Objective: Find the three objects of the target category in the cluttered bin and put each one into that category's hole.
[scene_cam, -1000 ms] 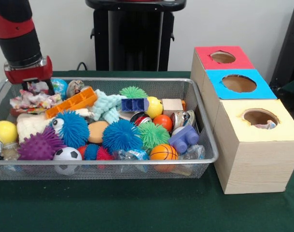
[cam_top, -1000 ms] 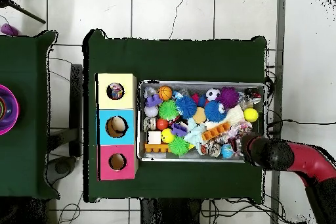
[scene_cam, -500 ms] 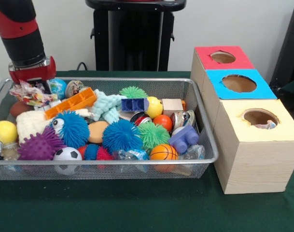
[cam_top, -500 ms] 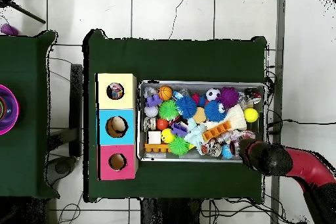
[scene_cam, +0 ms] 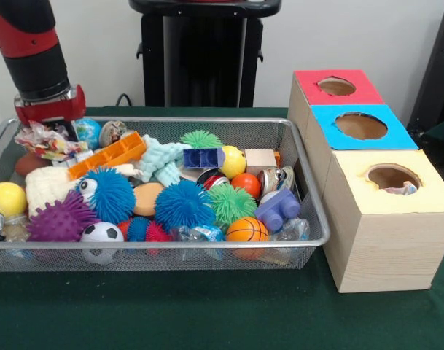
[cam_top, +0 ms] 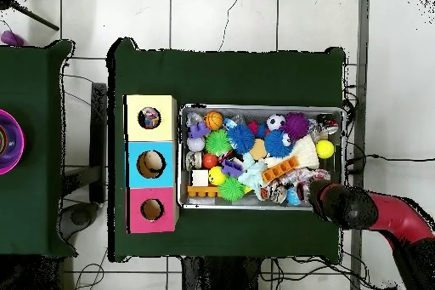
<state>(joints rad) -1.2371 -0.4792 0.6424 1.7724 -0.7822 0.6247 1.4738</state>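
A: While the gripper (scene_cam: pixel 47 130) hangs over the wire bin (scene_cam: pixel 320 235) at its ten o'clock corner, a crinkled wrapper bundle (scene_cam: pixel 43 140) appears clamped under it, though the view is partly blocked.

B: And its destination?

A: Probably the yellow box (scene_cam: pixel 418 191), at three o'clock from the bin, where something crinkly already shows in the hole.

B: The risk?

A: A thin grip on loose film could slip in transit, dropping it onto the orange block (scene_cam: pixel 108 154).
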